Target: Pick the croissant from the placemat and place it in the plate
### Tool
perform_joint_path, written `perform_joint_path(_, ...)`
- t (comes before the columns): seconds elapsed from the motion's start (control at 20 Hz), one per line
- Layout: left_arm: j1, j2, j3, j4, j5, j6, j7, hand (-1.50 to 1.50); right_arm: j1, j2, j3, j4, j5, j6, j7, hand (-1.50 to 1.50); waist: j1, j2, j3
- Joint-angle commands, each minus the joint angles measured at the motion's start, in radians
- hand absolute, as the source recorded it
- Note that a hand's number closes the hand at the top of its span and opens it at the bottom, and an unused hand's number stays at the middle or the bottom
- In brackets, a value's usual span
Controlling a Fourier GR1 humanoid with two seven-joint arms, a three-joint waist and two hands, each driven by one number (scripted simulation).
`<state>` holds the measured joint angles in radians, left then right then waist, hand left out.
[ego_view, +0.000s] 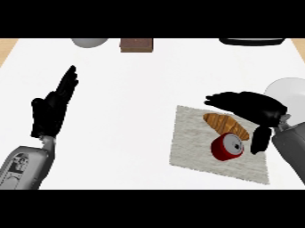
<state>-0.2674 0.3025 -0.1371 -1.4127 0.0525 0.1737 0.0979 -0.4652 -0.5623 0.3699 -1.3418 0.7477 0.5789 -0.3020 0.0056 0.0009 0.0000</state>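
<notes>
The right hand (253, 108) hovers with its fingers stretched out and holds nothing; the croissant (226, 125) lies just below its fingers on the placemat (194, 151). The plate (299, 95) is behind this hand. The left hand (53, 109) rests open.

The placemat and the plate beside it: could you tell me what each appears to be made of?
The placemat looks like woven fabric: its grey-beige surface is speckled and matte, with slightly uneven edges. The plate looks like glazed ceramic, though it could be plastic: smooth, white, with soft shading toward its rim.
</notes>
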Motion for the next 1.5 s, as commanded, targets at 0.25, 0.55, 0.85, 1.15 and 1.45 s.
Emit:
perform_joint_path(0.25, 0.07, -0.015, 0.034, -0.084, -0.038, -0.052, 0.021, 0.0, -0.042, 0.103, -0.02, 0.163, 0.153, -0.024, -0.061, -1.5, 0.001, -0.001, 0.0)
perform_joint_path(0.55, 0.036, -0.047, 0.067, -0.013, -0.061, -0.067, -0.013, 0.0, -0.09, 0.164, -0.029, 0.394, 0.26, -0.132, -0.136, -1.5, 0.002, 0.001, 0.0)
perform_joint_path(0.85, -0.035, -0.012, 0.14, 0.027, -0.034, -0.132, 0.017, 0.0, -0.049, 0.154, -0.077, 0.293, 0.269, -0.169, -0.186, 1.5, -0.004, -0.001, 0.0)
perform_joint_path(1.15, 0.042, -0.093, 0.094, 0.0, -0.107, -0.087, -0.021, 0.0, -0.1, 0.239, -0.117, 0.46, 0.34, -0.296, -0.215, 1.5, 0.001, 0.0, 0.0)
perform_joint_path(1.45, 0.049, -0.049, 0.143, -0.005, -0.09, -0.092, -0.015, 0.0, 0.049, -0.142, -0.353, 0.515, 0.232, -0.373, -0.379, 1.5, -0.062, -0.001, 0.003)
